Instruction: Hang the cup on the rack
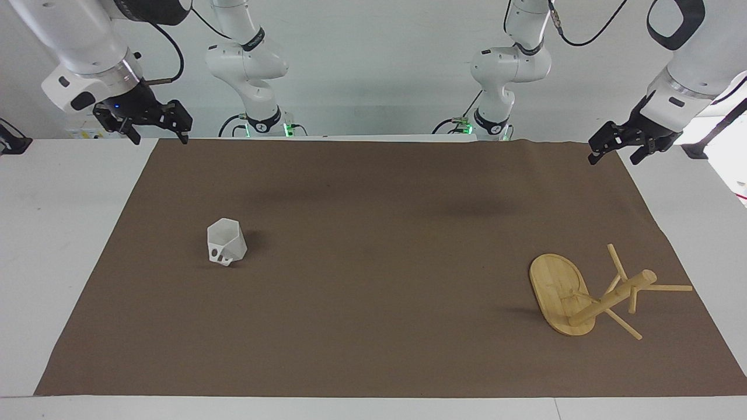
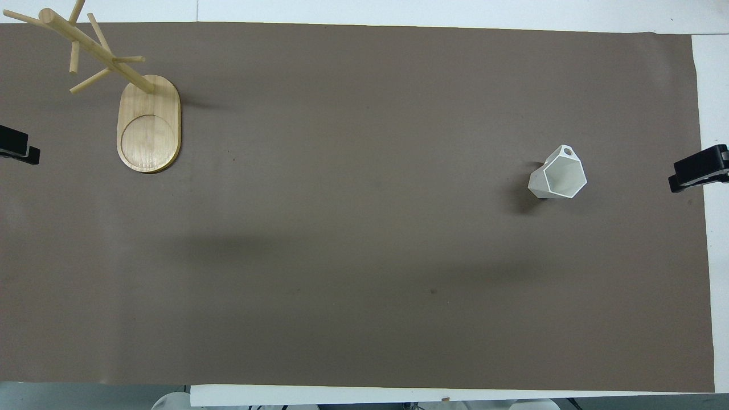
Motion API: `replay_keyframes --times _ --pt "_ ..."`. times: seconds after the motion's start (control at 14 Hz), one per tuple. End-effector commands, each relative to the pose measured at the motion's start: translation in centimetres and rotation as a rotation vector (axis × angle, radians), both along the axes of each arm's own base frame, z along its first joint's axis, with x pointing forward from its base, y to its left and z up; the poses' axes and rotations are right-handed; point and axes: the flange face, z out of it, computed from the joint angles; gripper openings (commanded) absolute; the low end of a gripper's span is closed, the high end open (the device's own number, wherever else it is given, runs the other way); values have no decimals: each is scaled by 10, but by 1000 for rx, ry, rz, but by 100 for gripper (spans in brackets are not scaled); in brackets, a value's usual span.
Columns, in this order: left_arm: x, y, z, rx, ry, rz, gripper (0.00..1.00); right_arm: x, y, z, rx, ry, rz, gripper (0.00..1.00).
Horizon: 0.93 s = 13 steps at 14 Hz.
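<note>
The white faceted cup stands upright on the brown mat toward the right arm's end of the table, its handle turned away from the robots; it also shows in the overhead view. The bamboo rack stands on its oval base toward the left arm's end; it also shows in the overhead view. My right gripper is open and empty, raised over the mat's right end. My left gripper is open and empty, raised over the mat's left end. Both are well apart from the cup and the rack.
A brown mat covers most of the white table. Only the grippers' black tips show in the overhead view, the left gripper and the right gripper at the mat's two ends.
</note>
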Motion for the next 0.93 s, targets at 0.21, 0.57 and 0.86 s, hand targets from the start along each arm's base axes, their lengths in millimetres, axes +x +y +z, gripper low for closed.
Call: replay_keyframes --times 0.21,0.57,0.86 --pt "-6 0 1 -5 6 12 100 0 -34 -14 143 -67 317 100" --pt "-6 0 1 -5 7 12 100 27 -150 -103 524 -245 748 100" --pt "-6 0 1 -5 6 12 100 30 -209 -190 831 -531 1021 100"
